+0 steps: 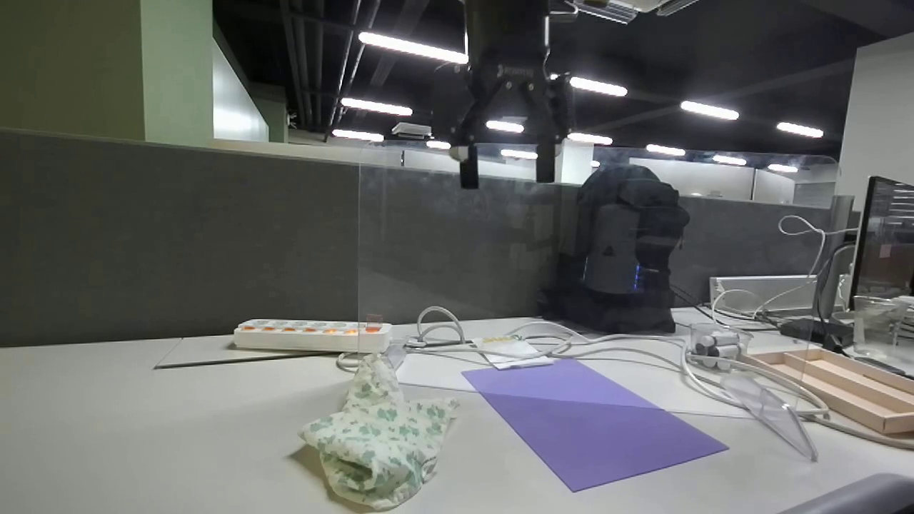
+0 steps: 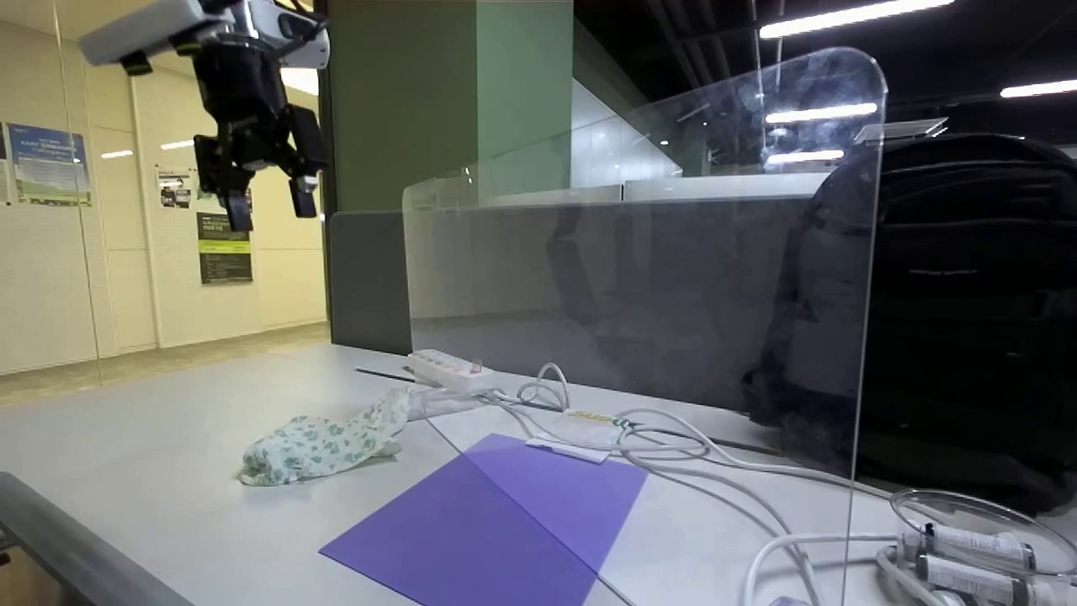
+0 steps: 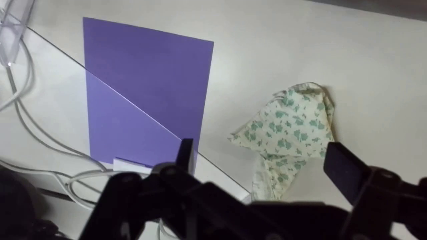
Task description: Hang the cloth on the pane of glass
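mint-flecked rumpled cloth (image 2: 324, 448), clear pane (image 2: 665, 278)

A soft, rumpled white cloth (image 1: 385, 442) with a mint-green print contrasted with a smooth, glossy, clear upright rectangular pane (image 2: 656, 295), a flat, matt purple rectangular sheet (image 1: 596, 428), a divided tray (image 1: 855, 389) of pale wood and a smooth, off-white desk (image 1: 178, 428).

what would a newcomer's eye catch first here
Probably the purple sheet lying flat on the pale desk. Then come the crumpled green-patterned cloth beside it and the clear pane of glass, standing upright, its lower edge crossing the sheet diagonally in the wrist view. Above, the jaws hang open.
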`<state>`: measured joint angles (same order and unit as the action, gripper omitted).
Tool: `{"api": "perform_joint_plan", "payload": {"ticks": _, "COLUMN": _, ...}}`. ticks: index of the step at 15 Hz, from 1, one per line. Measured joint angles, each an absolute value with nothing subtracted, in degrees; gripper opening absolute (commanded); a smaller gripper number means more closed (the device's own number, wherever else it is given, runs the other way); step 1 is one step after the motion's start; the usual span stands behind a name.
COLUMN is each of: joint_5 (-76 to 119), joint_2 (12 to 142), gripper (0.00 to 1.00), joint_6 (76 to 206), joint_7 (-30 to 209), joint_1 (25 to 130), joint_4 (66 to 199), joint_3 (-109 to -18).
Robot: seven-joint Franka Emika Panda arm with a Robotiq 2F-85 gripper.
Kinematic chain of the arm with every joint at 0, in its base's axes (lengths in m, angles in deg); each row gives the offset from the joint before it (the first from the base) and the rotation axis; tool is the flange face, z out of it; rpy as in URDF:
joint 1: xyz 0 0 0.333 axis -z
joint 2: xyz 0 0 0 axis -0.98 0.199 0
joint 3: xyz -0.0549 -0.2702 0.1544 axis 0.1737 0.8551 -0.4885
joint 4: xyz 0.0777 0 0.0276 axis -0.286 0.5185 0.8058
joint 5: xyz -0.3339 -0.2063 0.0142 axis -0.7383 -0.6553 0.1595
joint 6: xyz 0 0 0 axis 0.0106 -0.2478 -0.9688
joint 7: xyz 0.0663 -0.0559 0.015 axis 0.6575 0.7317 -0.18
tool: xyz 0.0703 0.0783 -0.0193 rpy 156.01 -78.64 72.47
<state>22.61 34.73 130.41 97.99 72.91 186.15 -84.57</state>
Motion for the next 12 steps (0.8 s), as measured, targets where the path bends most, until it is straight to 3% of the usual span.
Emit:
{"api": "perform_joint_plan", "payload": {"ticks": 4, "joint_5": 21.07, "joint_2": 41.88, "gripper": 1.0, "joint_6": 141.5, "joint_7": 102.83, "joint_1": 72.99, "joint_4": 188.04, "joint_3": -85.9}}
{"api": "perform_joint_plan", "payload": {"ticks": 12, "joint_5": 23.35, "joint_2": 48.66, "gripper": 1.0, "joint_6": 142.92, "joint_7": 102.67, "joint_1": 72.26, "joint_4": 186.91, "joint_3": -84.28}}
